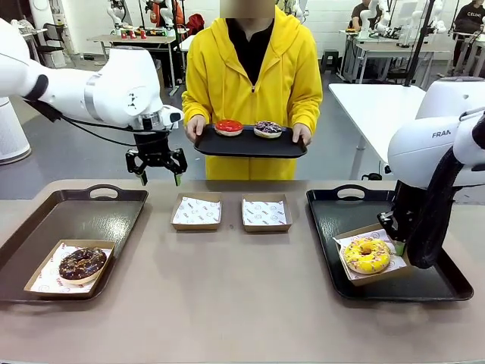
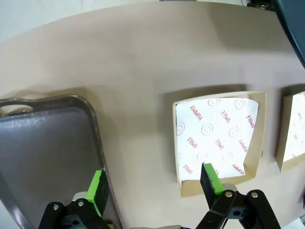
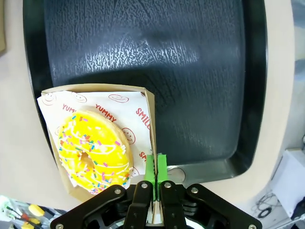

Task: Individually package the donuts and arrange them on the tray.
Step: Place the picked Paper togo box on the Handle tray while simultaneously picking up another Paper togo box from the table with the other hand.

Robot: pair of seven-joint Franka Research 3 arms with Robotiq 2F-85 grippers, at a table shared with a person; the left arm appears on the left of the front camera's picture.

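- right gripper [image 3: 155,164] clamped on cardboard box [image 3: 151,114] rim, yellow donut [image 3: 93,148] inside, on right tray [image 3: 190,71]; keep box level when placing
- left gripper [image 1: 157,168] wide open, empty; red donut [image 1: 228,127] on person's tray [image 1: 250,149] likely next

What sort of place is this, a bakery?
Probably a robotics lab, not a bakery: a white left arm and right arm flank the table, a person holds a tray of donuts, and plain worktables stand behind.
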